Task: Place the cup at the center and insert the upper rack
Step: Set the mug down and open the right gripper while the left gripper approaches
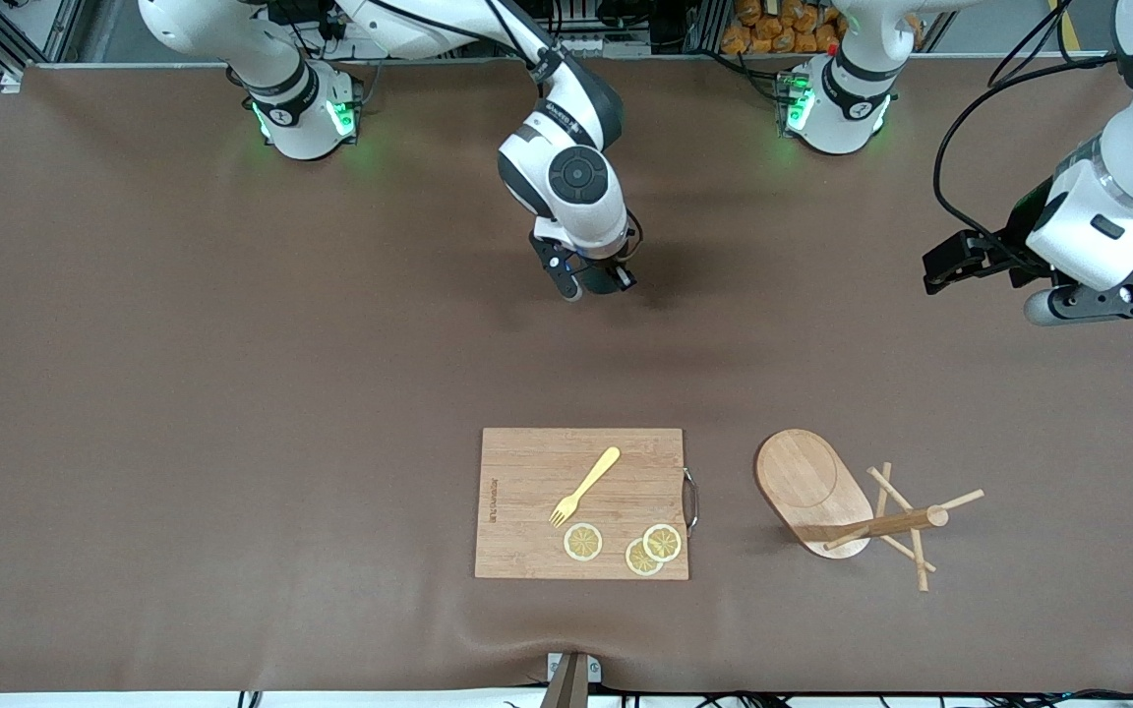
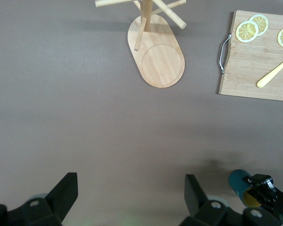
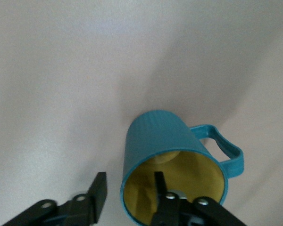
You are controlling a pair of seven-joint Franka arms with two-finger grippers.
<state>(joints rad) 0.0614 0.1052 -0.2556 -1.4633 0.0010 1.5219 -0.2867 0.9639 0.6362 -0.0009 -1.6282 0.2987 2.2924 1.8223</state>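
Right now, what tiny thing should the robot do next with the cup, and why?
Probably lift the right tool straight up, clear of the cup. One finger is inside the cup and the other outside, with a gap showing at the wall, so the grip looks loosened. The cup seems to stand on the table near its middle. The left tool waits open, apart from the rack.

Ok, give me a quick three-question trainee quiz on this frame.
1. True or false: the left gripper holds the mug tree.
2. How many lemon slices lie on the cutting board? A two, B three, C four.
3. How do the right gripper fingers stand at the cup?
Key: 1 false, it hangs open over bare table. 2 B. 3 open, one inside the rim, one outside.
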